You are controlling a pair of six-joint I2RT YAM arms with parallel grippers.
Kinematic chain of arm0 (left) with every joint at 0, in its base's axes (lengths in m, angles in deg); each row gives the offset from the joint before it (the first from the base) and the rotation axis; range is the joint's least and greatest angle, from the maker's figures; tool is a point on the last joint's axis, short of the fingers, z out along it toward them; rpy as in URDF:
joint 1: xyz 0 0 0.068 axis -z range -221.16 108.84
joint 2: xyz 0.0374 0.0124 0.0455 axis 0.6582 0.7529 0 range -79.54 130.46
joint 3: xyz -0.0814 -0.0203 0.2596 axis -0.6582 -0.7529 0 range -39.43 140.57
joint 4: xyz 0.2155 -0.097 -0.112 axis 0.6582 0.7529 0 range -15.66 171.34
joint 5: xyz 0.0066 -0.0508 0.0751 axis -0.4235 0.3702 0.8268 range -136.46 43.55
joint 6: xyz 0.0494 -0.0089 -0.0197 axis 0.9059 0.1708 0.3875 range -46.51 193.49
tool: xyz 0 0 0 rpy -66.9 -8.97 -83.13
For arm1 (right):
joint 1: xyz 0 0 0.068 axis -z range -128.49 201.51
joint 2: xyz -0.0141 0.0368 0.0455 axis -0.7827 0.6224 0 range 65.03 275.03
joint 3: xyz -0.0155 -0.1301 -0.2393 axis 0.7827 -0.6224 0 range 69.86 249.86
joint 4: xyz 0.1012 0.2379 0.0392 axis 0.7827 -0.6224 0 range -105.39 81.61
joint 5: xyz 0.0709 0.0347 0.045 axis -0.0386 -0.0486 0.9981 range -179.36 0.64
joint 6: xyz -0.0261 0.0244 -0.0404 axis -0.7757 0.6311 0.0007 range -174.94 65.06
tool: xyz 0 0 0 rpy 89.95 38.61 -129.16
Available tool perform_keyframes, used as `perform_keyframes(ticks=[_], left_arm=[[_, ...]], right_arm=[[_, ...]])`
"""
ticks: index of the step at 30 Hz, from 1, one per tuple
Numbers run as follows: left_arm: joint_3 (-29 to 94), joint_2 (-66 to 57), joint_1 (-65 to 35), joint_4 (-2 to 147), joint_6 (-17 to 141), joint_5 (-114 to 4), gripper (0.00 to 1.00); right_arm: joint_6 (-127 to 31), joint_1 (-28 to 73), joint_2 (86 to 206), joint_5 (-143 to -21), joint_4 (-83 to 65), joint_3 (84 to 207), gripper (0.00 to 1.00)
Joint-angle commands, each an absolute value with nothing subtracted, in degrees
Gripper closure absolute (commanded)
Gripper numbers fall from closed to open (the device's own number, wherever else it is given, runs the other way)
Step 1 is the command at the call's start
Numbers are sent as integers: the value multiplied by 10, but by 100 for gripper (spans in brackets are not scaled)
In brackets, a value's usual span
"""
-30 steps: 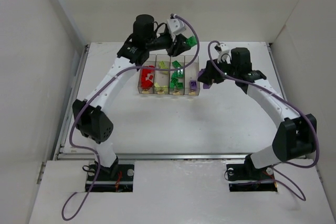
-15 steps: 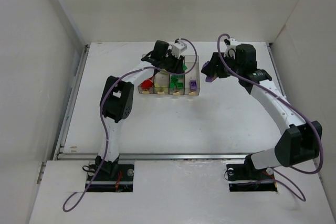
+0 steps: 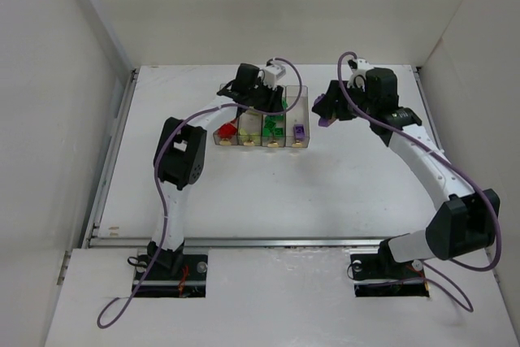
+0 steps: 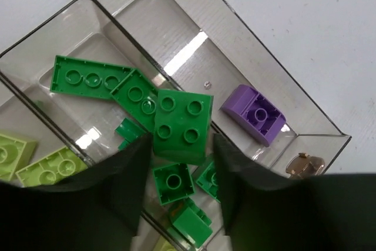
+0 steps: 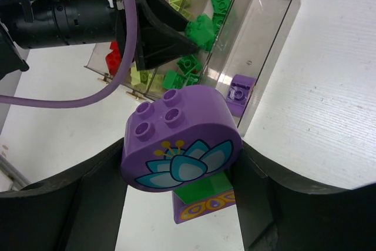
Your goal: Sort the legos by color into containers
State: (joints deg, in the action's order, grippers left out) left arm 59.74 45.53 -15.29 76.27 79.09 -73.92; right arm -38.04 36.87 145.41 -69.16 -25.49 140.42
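The containers (image 3: 260, 123) are four clear bins in a row holding red (image 3: 223, 129), lime, green and purple (image 3: 299, 130) legos. My left gripper (image 3: 272, 101) hangs low over the green bin, opening to let go of a green four-stud lego (image 4: 179, 124) at its fingertips (image 4: 144, 157). Loose green legos (image 4: 88, 77) lie below it, and one purple lego (image 4: 257, 114) lies in the neighbouring bin (image 4: 176, 33). My right gripper (image 3: 325, 110) is beside the purple bin's far right, shut on a clump (image 5: 182, 139): a purple flower brick, a green brick and a purple patterned brick.
White walls enclose the table on three sides. In the right wrist view the left arm's black wrist and purple cable (image 5: 126, 39) sit over the bins (image 5: 270, 4), close to my right gripper. Yellowish tabs (image 4: 302, 164) mark the bins' near ends.
The left arm has come down from high above the bins to just over the green bin, and is letting go of the green lego. The right gripper has shifted slightly toward the back with its clump.
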Motion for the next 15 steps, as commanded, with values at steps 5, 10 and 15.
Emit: perform_keyframes(ticks=[5, 10, 15], left_arm=[[607, 424, -166, 765, 778, -754, 26], [613, 389, -166, 802, 808, -793, 0], [610, 306, -166, 846, 894, -854, 0]], right_arm=[[-384, 371, 1413, -692, -226, 1431, 100], [-379, 371, 1403, -687, -226, 1441, 100], [-318, 371, 1391, -692, -208, 1462, 100]])
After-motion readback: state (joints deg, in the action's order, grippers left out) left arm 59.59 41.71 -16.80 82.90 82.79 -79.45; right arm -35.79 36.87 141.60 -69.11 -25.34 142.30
